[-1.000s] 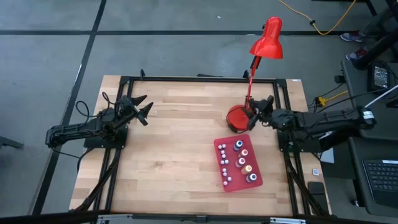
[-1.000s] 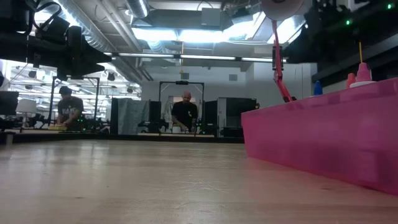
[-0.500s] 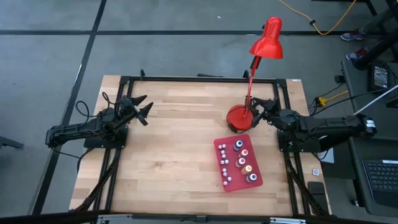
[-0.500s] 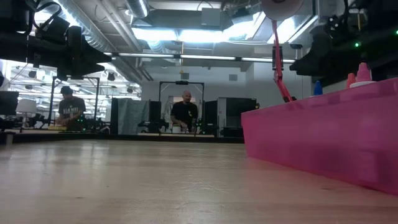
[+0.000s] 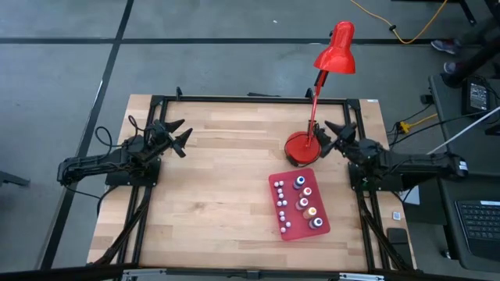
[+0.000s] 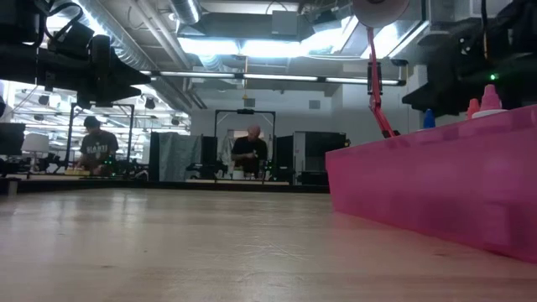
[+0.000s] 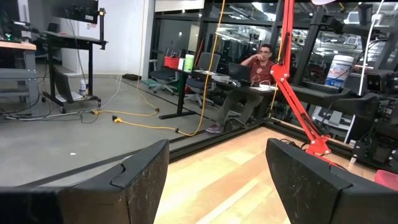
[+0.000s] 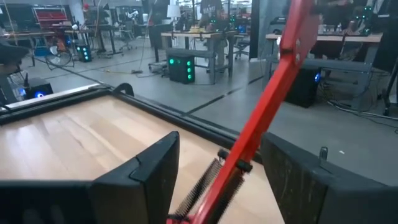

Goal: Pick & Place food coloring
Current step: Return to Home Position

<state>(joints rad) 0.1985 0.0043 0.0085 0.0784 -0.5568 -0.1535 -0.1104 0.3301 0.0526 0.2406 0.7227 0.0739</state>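
Both pairs of jaws are spread and empty: my left jaws hang over the left edge of the desk (image 5: 219,179), my right jaws just beside the round base of the red lamp (image 5: 334,48). All the food coloring bottles (image 5: 305,200) stand in the red bin (image 5: 273,190), near my right arm. As I judge it, the risk is the lamp's stem (image 8: 273,93), slanting right before my right jaws: a careless swing could hook it and tip the lamp onto the bin. A person (image 6: 252,149) sits far behind.
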